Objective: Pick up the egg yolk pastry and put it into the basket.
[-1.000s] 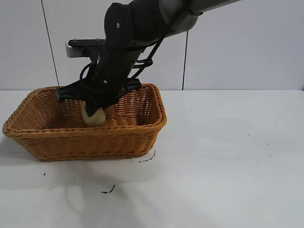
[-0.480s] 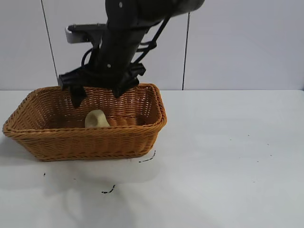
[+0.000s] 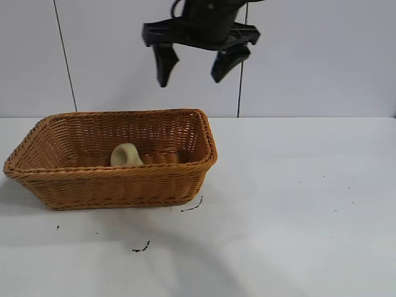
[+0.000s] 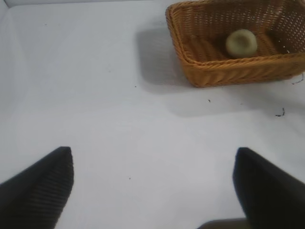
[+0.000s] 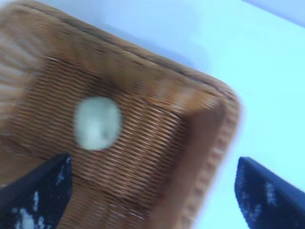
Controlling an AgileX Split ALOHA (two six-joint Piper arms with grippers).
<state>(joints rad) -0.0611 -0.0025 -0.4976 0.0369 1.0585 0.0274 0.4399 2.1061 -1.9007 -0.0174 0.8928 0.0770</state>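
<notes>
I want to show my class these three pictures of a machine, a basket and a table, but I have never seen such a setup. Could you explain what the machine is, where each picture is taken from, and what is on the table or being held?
It is a robot with two arms, each ending in a two-fingered gripper. One picture comes from a camera facing the table. There the right gripper hangs open above the basket, holding nothing. The wicker basket stands on a white table, and the pastry, small and pale, lies inside it. The other two pictures come from cameras on the arms' wrists. The right wrist camera looks down into the basket at the pastry, between its own dark fingertips. The left wrist camera shows the left gripper open over bare table, off to one side of the basket, idle and empty.
</notes>
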